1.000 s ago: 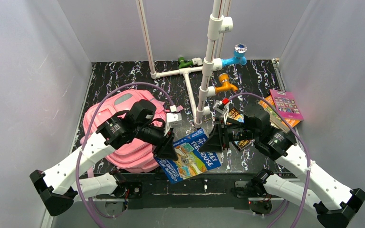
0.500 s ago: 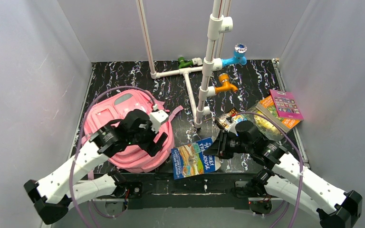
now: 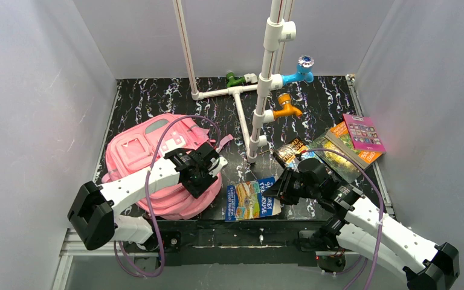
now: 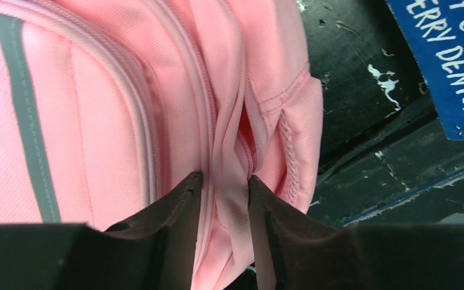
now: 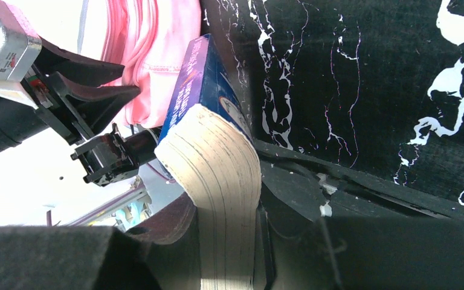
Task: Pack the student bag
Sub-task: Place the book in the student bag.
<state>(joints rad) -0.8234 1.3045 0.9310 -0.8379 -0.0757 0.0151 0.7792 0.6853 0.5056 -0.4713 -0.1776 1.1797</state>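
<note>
The black, white-veined marbled bench (image 3: 314, 103) carries everything. On its left side, close to the near edge, lies the large pink fabric backpack with grey stripes (image 3: 139, 157), flat on its back. It is far bigger than any of the books.

By the look of it the bag is soft and floppy. The cloth bunches wherever it is pinched and will sag rather than hold an opening. The firmer stitched seam beside the zip is probably the best place to grip, and lifting there should spread the mouth.

Just to the bag's right, a thick blue-covered paperback book (image 3: 251, 200) is raised off the bench at one end. It looks stiff enough to slide in spine-first, though its pages could fan out.

The left claw (image 4: 223, 193) is pinching a fold of pink fabric beside the zip line, at the bag's right edge.

The right claw (image 5: 226, 235) is clamped across the book's cream page block and points it toward the bag.
</note>
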